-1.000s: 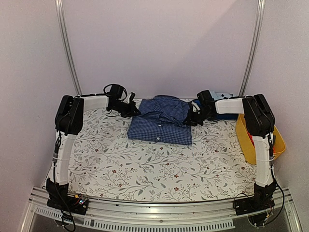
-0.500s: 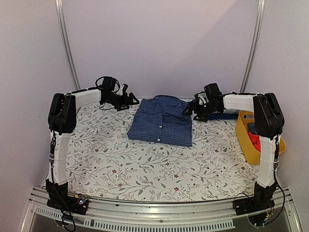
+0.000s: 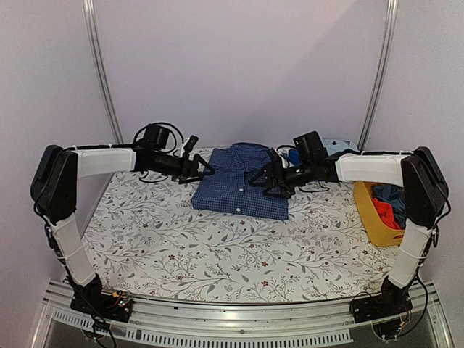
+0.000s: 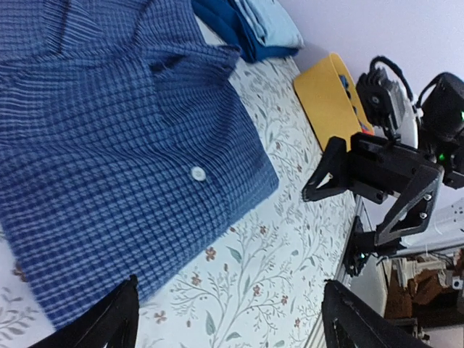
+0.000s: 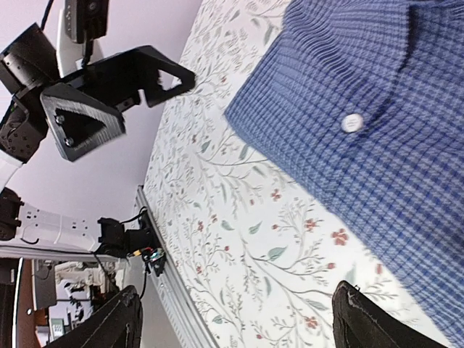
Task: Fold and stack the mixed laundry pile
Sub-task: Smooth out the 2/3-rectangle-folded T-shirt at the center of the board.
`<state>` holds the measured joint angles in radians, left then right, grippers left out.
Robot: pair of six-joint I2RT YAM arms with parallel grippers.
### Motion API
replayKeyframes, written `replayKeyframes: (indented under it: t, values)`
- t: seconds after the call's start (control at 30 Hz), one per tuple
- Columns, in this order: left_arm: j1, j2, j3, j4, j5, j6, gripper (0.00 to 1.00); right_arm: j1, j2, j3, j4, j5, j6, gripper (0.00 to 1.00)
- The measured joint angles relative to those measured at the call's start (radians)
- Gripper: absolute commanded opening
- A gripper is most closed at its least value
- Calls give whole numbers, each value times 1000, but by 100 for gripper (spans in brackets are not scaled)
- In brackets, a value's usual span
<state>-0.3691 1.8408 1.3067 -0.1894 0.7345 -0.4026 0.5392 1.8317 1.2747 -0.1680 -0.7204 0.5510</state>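
The blue small-check button shirt (image 3: 239, 183) lies folded flat at the back middle of the floral table cover (image 3: 217, 246). My left gripper (image 3: 199, 163) hovers open at the shirt's left edge, its fingers (image 4: 119, 319) empty above the shirt's corner (image 4: 109, 145). My right gripper (image 3: 262, 177) hovers open over the shirt's right side, with nothing between its fingers (image 5: 355, 319). The shirt's front with a white button (image 5: 352, 122) shows in the upper right of the right wrist view. A folded dark blue garment (image 4: 225, 22) with a light blue one (image 4: 272, 22) on it lies to the right of the shirt.
A yellow plastic basket (image 3: 368, 214) stands at the right edge, holding a red-orange cloth (image 3: 388, 214) and a dark blue one (image 3: 388, 194). Metal frame posts (image 3: 101, 72) rise at the back corners. The rail (image 3: 232, 319) runs along the near edge.
Both grippers were shut on the shirt's back corners and have let go and opened. Both arms then lifted the grippers off the shirt and drew them back.
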Motion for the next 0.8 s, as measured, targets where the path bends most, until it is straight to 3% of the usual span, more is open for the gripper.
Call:
replayKeyframes:
  t: [0.23,0.53,0.8]
  values:
    - [-151,90,-26,152,120,-99,86,74,135,2,237,-135,182,88]
    - [-97,333,14,275,143,-198,88,31,346,-11,485,-183,341,87]
    - [-5,278,-150,336,158,-195,90,-11,342,-229,745,-250,440,86]
